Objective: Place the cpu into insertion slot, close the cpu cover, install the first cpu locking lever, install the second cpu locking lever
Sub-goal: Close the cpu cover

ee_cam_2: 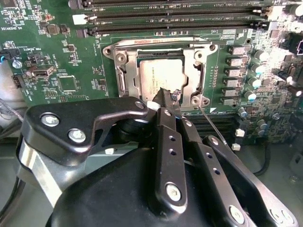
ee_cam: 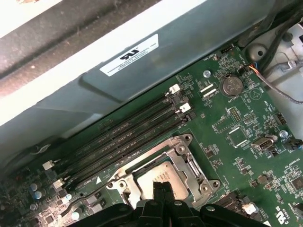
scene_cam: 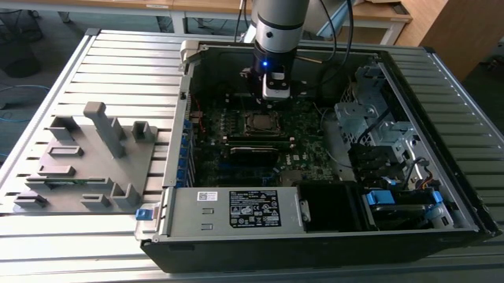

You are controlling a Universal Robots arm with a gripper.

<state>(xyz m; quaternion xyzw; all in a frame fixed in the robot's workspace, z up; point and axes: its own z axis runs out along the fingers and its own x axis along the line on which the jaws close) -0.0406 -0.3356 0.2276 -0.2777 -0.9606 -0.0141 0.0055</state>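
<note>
A slatted grey metal bench (scene_cam: 71,71) carries an open computer case (scene_cam: 315,236) lying on its side, and just beside the case, on the exterior view's left, a grey moulded fixture (scene_cam: 87,159) with upright posts. Beyond the bench stand wooden desks (scene_cam: 378,12) over a grey floor, where a blue cable (scene_cam: 20,91) trails on the exterior view's left. Inside the case lies the dark green motherboard (scene_cam: 307,147), with drive cages (scene_cam: 378,130) on the exterior view's right. The arm (scene_cam: 280,29) reaches down into the case, and its pincer (scene_cam: 272,101) hangs over the board just above the socket area. In both wrist views the cpu (ee_cam_2: 156,75) sits flat in the insertion slot (ee_cam_2: 188,75), its dull metal top facing up, with the cpu cover (ee_cam_2: 122,78) lying down around it as a silver frame. The pincer (ee_cam_2: 165,96) has its black fingers (ee_cam_2: 163,123) pressed together with nothing between them, and the tips are poised at the edge of the cpu nearest the arm; whether they touch the metal cannot be told. A thin wire lever (ee_cam_2: 215,127) slants away from the socket's corner just beside the fingers. Long black memory slots (ee_cam: 123,135) run along the far side of the socket.
</note>
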